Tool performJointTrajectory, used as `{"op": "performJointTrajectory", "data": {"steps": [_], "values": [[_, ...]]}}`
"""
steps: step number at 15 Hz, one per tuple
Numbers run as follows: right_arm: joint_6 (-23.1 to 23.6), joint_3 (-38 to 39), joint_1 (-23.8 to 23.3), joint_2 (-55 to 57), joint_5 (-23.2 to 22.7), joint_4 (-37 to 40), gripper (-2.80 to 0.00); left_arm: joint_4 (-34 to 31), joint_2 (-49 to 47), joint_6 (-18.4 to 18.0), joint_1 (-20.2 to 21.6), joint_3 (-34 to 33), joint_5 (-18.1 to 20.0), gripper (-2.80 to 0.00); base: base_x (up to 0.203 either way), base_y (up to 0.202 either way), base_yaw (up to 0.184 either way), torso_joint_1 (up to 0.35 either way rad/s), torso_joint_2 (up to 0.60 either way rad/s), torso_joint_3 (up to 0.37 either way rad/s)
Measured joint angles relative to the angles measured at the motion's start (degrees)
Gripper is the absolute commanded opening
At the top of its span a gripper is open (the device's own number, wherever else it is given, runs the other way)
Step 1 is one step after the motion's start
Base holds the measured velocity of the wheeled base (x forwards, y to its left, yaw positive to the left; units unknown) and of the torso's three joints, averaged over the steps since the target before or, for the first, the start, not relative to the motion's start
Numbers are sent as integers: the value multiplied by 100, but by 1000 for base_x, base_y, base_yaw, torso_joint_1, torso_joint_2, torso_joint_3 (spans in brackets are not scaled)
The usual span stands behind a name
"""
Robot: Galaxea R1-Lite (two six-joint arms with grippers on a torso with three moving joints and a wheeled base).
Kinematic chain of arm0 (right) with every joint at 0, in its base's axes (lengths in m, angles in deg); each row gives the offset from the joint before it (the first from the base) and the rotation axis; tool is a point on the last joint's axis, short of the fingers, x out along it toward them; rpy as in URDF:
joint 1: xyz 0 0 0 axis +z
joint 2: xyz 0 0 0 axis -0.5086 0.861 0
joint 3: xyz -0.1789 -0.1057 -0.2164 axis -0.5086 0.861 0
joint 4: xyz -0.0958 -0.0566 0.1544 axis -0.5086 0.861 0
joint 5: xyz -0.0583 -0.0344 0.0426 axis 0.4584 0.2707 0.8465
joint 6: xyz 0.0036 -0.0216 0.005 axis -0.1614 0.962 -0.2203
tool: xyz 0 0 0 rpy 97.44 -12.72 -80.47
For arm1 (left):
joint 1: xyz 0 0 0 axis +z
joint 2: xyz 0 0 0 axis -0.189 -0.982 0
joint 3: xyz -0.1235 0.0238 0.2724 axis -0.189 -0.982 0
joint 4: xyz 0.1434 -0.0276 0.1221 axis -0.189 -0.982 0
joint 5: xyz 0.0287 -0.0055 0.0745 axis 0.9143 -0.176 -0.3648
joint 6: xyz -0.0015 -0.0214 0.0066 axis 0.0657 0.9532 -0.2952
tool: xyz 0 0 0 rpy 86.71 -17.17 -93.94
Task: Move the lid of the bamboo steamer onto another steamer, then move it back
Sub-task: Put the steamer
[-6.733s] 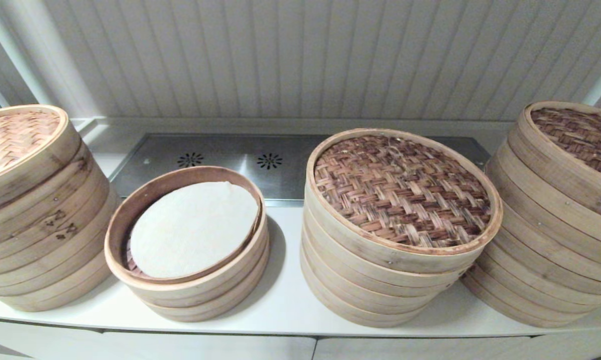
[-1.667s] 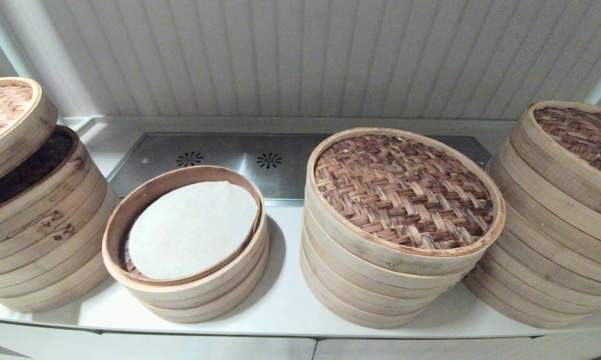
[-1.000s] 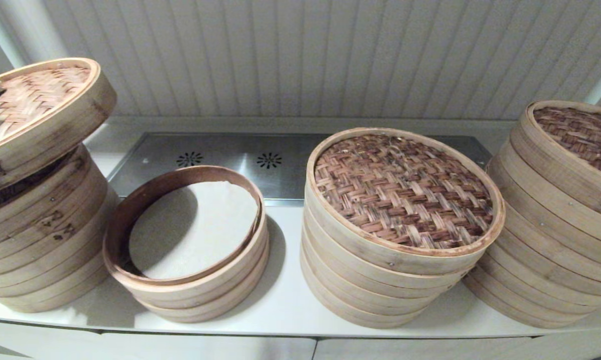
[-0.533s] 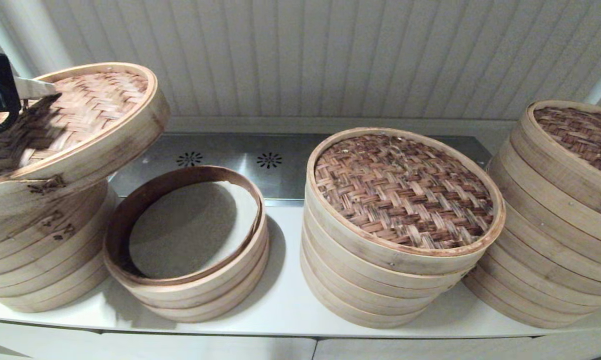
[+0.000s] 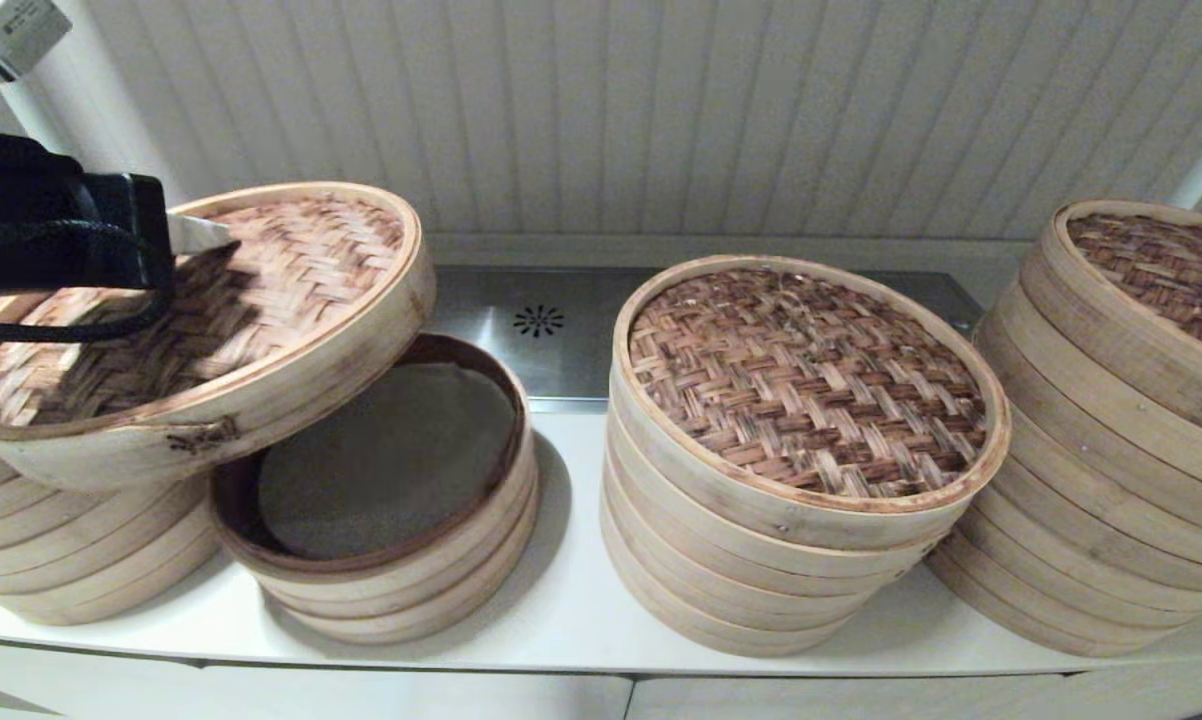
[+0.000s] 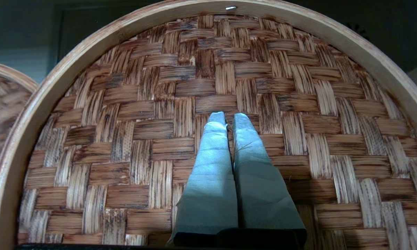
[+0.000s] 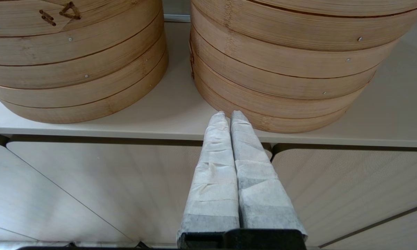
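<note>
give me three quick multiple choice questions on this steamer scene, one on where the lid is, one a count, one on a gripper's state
1. Where is the bamboo steamer lid?
A. flat on the counter
B. held tilted over the open steamer
C. on the far right stack

2. How many steamers or stacks stand on the counter, not counting the held lid?
A. two
B. three
C. four

3. What state is the right gripper in?
A. shut, holding nothing
B. wide open
C. shut on a lid

Answers: 1 B, the left gripper carries the lid aslant, partly above the open steamer. 2 C, the head view shows the left stack, the open steamer, the middle stack and the right stack. 3 A, its fingers press together in front of the counter's edge.
</note>
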Motion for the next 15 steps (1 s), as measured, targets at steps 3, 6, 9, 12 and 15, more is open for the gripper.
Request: {"op": "performJointTrajectory", "data": {"steps": [3,6,9,12,15], "values": [[0,0,-2,0,-2,0,-280,188,0,2,-347,-329,-279,-280,0,0,0,0,0,0],[-5,1,2,0,-2,0,-280,533,-35,-11,-820,-755,-719,-280,0,0,0,0,0,0],[-10,6,-2,0,-5,-2,-280,967,-101,-9,-999,-1162,-832,-280,0,0,0,0,0,0],[-10,6,-1,0,-6,-1,-280,1172,-197,6,-1075,-1435,-825,-280,0,0,0,0,0,0],[-11,4,5,0,-5,0,-280,1333,-280,7,-1242,-1594,-844,-280,0,0,0,0,0,0]]}}
